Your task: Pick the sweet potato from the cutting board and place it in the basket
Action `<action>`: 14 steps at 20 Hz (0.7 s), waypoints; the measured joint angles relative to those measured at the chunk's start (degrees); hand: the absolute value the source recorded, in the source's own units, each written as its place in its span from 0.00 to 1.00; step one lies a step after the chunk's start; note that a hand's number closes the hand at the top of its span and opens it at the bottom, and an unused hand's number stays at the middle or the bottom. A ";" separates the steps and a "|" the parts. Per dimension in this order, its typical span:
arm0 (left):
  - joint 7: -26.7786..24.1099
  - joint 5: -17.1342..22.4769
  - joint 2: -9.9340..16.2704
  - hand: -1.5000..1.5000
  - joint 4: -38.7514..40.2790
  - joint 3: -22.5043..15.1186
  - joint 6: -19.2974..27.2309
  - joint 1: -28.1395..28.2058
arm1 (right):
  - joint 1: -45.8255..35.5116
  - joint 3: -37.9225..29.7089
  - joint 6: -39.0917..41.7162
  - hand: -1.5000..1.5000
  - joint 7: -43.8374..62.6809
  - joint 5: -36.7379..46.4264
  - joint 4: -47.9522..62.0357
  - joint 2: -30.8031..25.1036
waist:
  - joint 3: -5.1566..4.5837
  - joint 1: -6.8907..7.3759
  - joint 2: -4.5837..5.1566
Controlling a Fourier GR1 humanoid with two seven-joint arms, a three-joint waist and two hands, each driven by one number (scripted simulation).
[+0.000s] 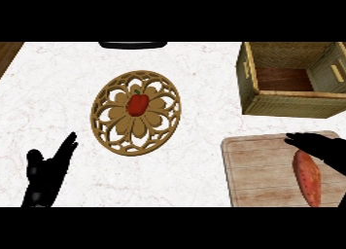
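1. The sweet potato lies lengthwise on the wooden cutting board, toward the board's right side. It points from the board's middle toward the lower edge of the head view.
2. The cutting board occupies the lower right of the white marble counter.
3. The right hand enters from the right edge and extends leftward over the board. Its fingers are straight and are not curled round anything. They lie over the far end of the sweet potato; whether they touch it cannot be determined.
4. The woven basket stands at the upper right of the counter, just beyond the far edge of the cutting board. Its interior shows a brown floor.
5. A round carved wooden trivet with a flower pattern sits near the counter's centre, well apart from the board.
6. A red pepper with a green stem rests on the middle of the trivet.
7. The left hand shows at the lower left, open, fingers pointing up and away. It holds nothing and rests there.
8. A dark object is partly visible at the counter's far edge; its identity cannot be determined.
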 measured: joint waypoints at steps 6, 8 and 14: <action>1.98 -0.52 -0.73 0.50 0.39 0.26 0.06 -1.11 | -0.95 0.54 -0.28 0.00 -0.32 2.32 1.41 2.43 | -0.06 -0.08 0.04; 1.97 -0.76 -0.94 0.50 -0.48 0.30 0.09 -0.51 | -0.42 0.65 -1.32 0.00 -0.72 3.31 1.88 3.27 | -0.04 -0.08 0.00; 1.91 -1.27 -1.09 0.50 -0.95 0.89 -0.41 0.16 | 0.21 0.32 -3.40 1.00 -2.99 5.65 4.24 4.33 | -0.07 -0.08 0.03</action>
